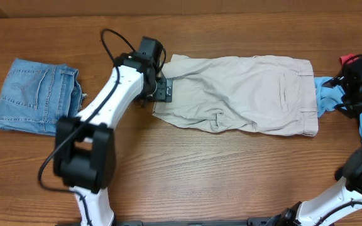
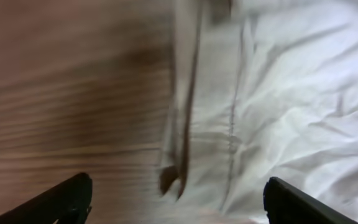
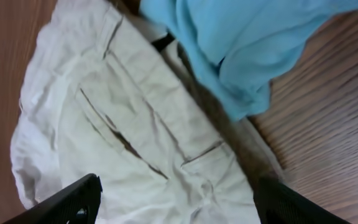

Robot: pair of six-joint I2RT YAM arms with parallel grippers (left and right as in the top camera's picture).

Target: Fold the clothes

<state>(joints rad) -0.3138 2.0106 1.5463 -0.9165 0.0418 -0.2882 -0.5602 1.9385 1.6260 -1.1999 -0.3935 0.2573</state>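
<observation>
Wood table [image 1: 231, 176] under everything. Cream shorts [image 1: 244, 94] lie flat, spanning the gap between my claws: waistband end at right claw [image 3: 179, 202], leg hems at left claw [image 2: 179, 199]. Denim shorts [image 1: 36, 97] lie folded on the far side of left claw from the cream pair, well apart, with bare wood between. Light blue cloth [image 1: 327, 94] is bunched just beside right claw, lapping over the waistband edge.

Left claw: jaws spread wide, nothing held. It's over the leg hem. The hem edge and a seam run between the fingers [image 2: 67, 199], with bare wood to one side and wrinkled fabric to the other. View is blurred, can't tell if I touch cloth.

Right claw: jaws also wide apart, nothing held, over the back pocket and a belt loop near the waistband. Blue cloth ahead of it, open wood alongside.
</observation>
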